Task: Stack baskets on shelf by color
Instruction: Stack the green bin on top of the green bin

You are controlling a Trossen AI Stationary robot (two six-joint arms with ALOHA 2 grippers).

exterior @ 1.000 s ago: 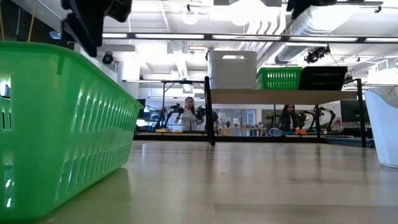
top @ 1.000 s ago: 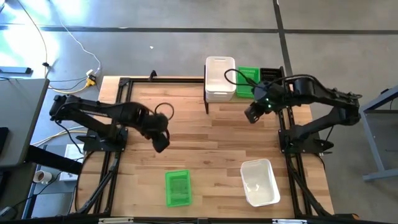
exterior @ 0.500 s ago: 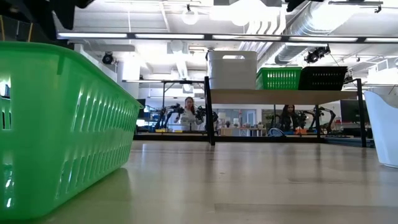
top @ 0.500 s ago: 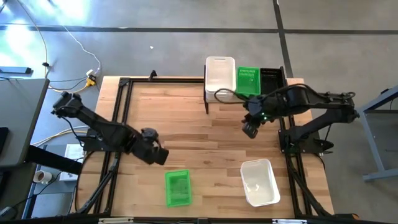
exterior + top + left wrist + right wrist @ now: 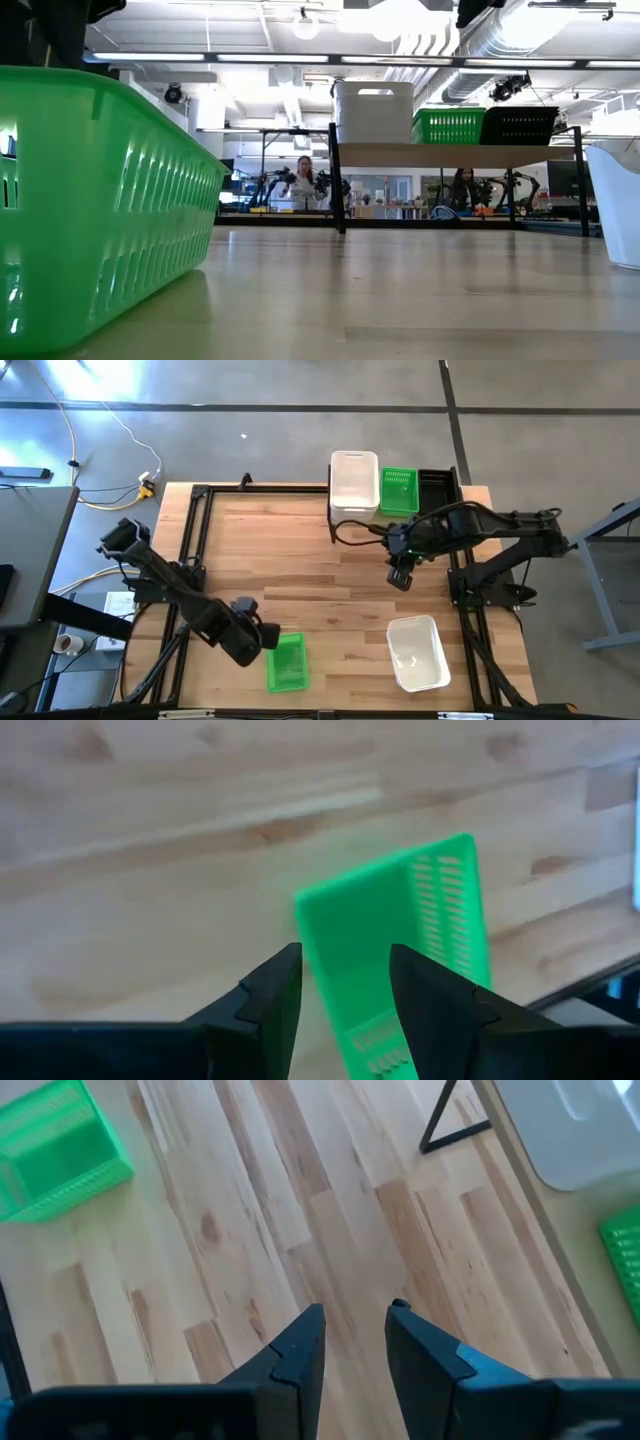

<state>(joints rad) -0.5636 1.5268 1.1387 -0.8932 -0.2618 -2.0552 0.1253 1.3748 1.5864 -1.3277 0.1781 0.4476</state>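
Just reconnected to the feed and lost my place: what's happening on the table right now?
The left gripper, fingers open and empty, is beside the bright green mesh plastic basket lying on the tabletop's near side, not yet gripping it. The right gripper hangs open and empty over bare wood in front of the small light-wood shelf. On the shelf sit a white solid-walled bin, a green mesh basket and a black mesh basket. Another white bin waits on the table.

Nothing is showing any readable writing from where I'm standing: no labels, brands, numbers or signs are appearing on anything here, nor on the room's fittings behind.
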